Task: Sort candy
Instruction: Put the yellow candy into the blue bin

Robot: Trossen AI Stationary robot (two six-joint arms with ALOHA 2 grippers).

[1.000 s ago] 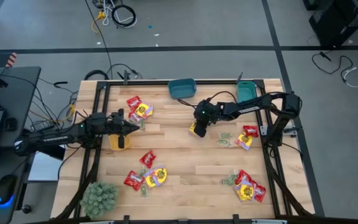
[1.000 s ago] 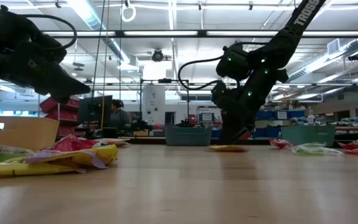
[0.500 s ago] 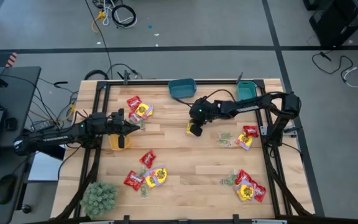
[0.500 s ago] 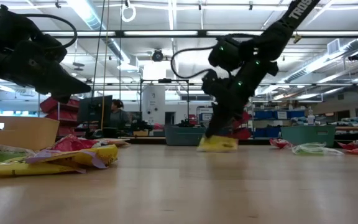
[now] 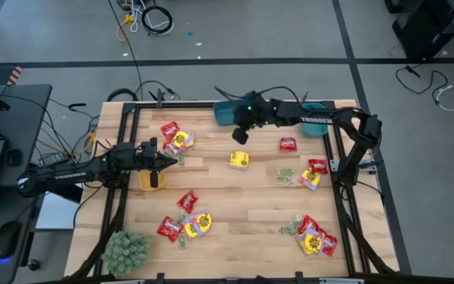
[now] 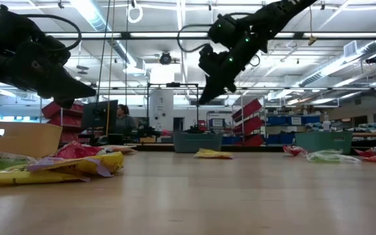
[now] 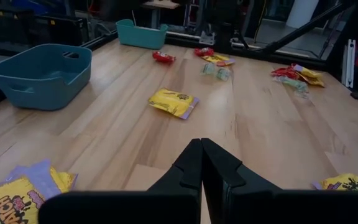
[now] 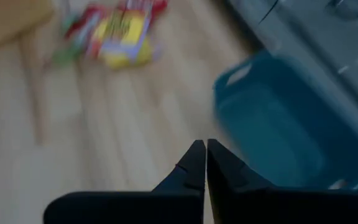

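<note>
Right tool (image 5: 240, 136) closed and empty, raised above the bench (image 5: 235, 205) just beside the dark teal bin (image 5: 228, 111). Left tool (image 5: 172, 162) closed, empty, beside the tan cup (image 5: 150, 178). One yellow candy packet (image 5: 239, 160) lies alone near the teal bin; one red packet (image 5: 288, 143) beside it. Two teal bins (image 7: 140, 32) stand at the bench's far edge. Further candy clusters (image 5: 314, 239) lie scattered; green plant ball (image 5: 125, 250) at a corner

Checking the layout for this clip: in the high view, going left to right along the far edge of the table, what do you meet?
Red and yellow candy pile → dark teal bin → right claw → lone red candy packet → second teal bin.
</note>
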